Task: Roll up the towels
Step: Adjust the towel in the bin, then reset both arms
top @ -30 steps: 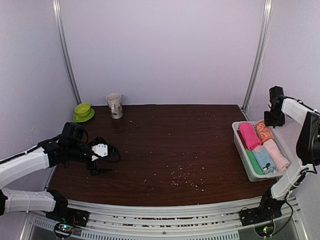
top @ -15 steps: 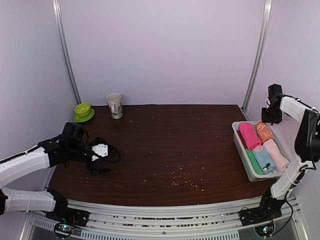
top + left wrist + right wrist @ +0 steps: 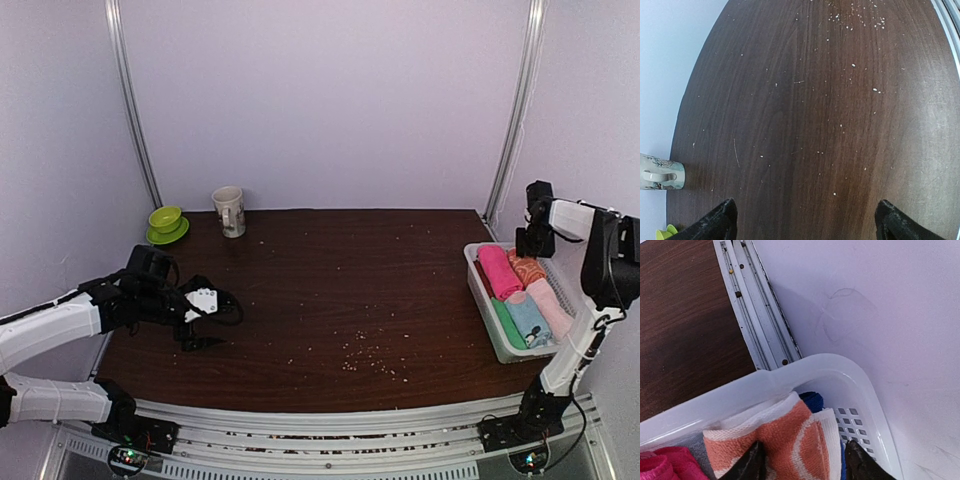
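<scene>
Right end effector maybe astride towel

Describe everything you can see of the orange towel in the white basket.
The orange towel is terry, peach-orange with white prints and a white edge, rolled into a bundle. It lies at the far end of the white basket, beside the hot pink towel, with something blue behind. The right pincer straddles it, jaws apart, not visibly squeezing.

Nubbly terry cloth is seen in the orange towel between the jaws, glossy smooth plastic in the basket around it.
</scene>
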